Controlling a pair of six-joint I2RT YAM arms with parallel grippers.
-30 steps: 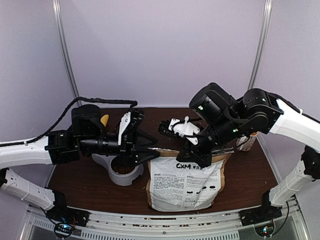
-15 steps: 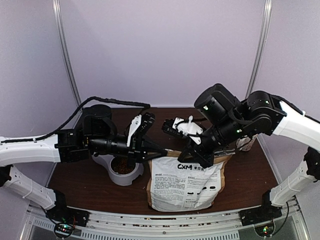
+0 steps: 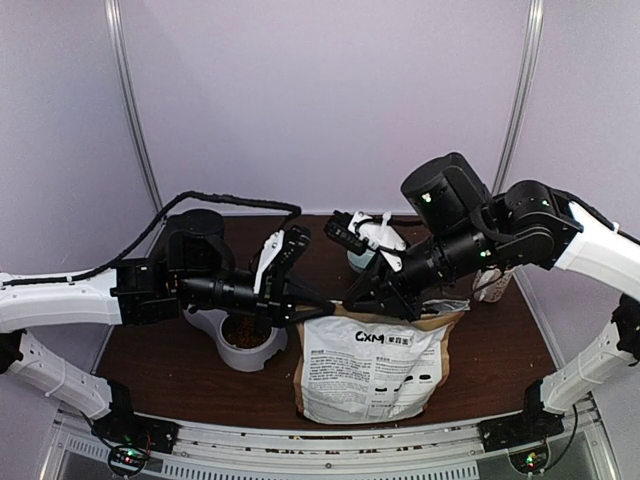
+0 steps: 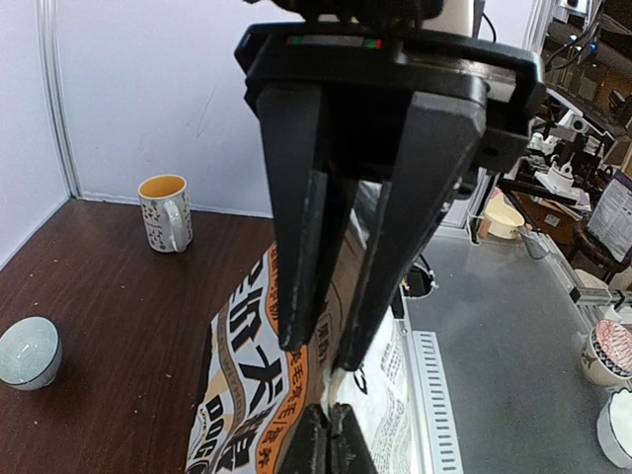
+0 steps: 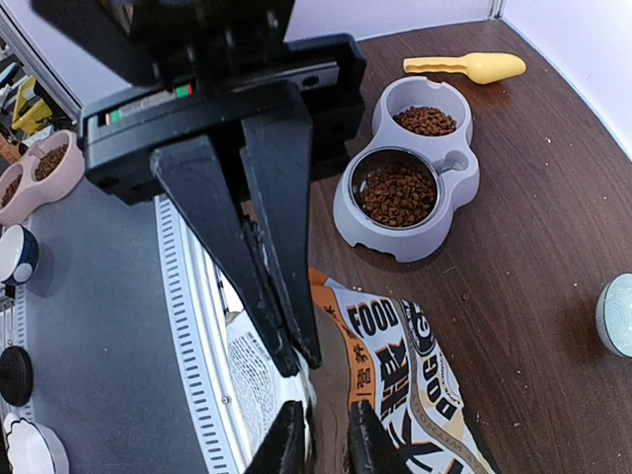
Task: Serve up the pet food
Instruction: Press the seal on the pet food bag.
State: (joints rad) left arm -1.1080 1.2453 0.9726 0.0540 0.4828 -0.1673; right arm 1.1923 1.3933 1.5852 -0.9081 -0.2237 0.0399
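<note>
Robotics lab: panelled booth [image 3: 320, 100], cluttered benches [image 4: 578, 138].

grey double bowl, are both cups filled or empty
Filled. In the right wrist view pet food covers the bottom of both cups of the grey double bowl.

Pale lilac walls [image 3: 320, 100] with metal corner strips [image 3: 133, 110] behind a dark brown wooden table [image 3: 165, 362]
</note>
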